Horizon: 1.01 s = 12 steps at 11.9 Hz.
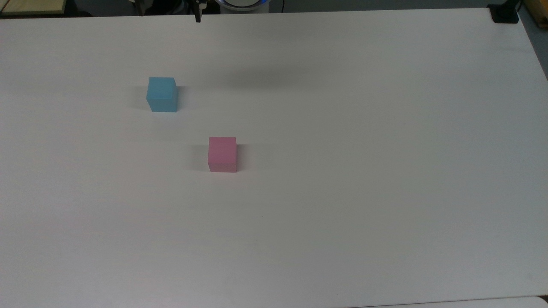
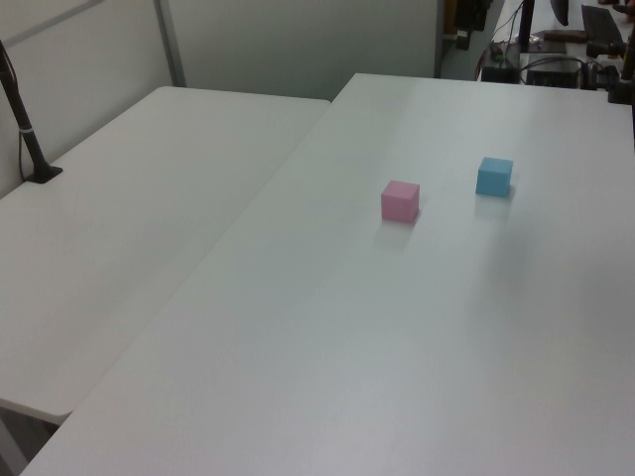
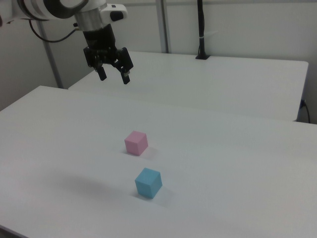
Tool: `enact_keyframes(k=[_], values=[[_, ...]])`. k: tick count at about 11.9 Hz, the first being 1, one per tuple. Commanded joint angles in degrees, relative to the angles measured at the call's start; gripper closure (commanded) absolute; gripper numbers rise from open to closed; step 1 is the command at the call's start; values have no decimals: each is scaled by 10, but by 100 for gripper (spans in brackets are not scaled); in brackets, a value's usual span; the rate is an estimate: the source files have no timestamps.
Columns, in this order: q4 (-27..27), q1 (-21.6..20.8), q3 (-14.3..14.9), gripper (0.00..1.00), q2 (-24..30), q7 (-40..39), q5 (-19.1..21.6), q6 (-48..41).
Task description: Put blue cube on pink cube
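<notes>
We see the blue cube (image 1: 162, 94) resting flat on the white table (image 1: 342, 171), below the gripper (image 3: 114, 75) and well apart from it. In the right view the blue cube (image 3: 148, 183) sits low in the picture, while the gripper hangs high in the air near the upper left, with its two dark fingers (image 3: 126, 77) spread wide apart and nothing between them. The pink cube (image 3: 136, 143) lies between the gripper and the blue cube in the right view, closer to the blue cube, and the two cubes do not touch.

In the top view we see the fingers at the upper edge, one dark fingertip (image 1: 198, 17) coming a little over the table edge; the blue cube is below and to the top view's left of it, the pink cube (image 1: 222, 154) further below. The left view gives both cubes, the pink cube (image 2: 400, 200) and the blue cube (image 2: 494, 177), and a second white table (image 2: 119, 248) beside the first.

The blue cube has equal sides, so we find no long axis; in the right view one vertical edge of it faces the camera. We can read no writing on the cubes.
</notes>
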<state>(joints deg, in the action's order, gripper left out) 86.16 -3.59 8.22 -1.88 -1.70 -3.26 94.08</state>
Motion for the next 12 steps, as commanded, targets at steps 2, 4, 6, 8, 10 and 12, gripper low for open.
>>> enact_keyframes(k=[2, 4, 6, 8, 10, 12], values=[[9, 40, -43, 0, 11, 1, 4, 1], [9, 38, -43, 0, 11, -1, 3, -4], [12, 35, -43, 0, 11, 6, 3, -4], [12, 35, -43, 0, 11, 6, 3, -4], [15, 33, -43, 0, 12, 6, 3, -13], [15, 35, -43, 0, 17, 4, 3, -17]])
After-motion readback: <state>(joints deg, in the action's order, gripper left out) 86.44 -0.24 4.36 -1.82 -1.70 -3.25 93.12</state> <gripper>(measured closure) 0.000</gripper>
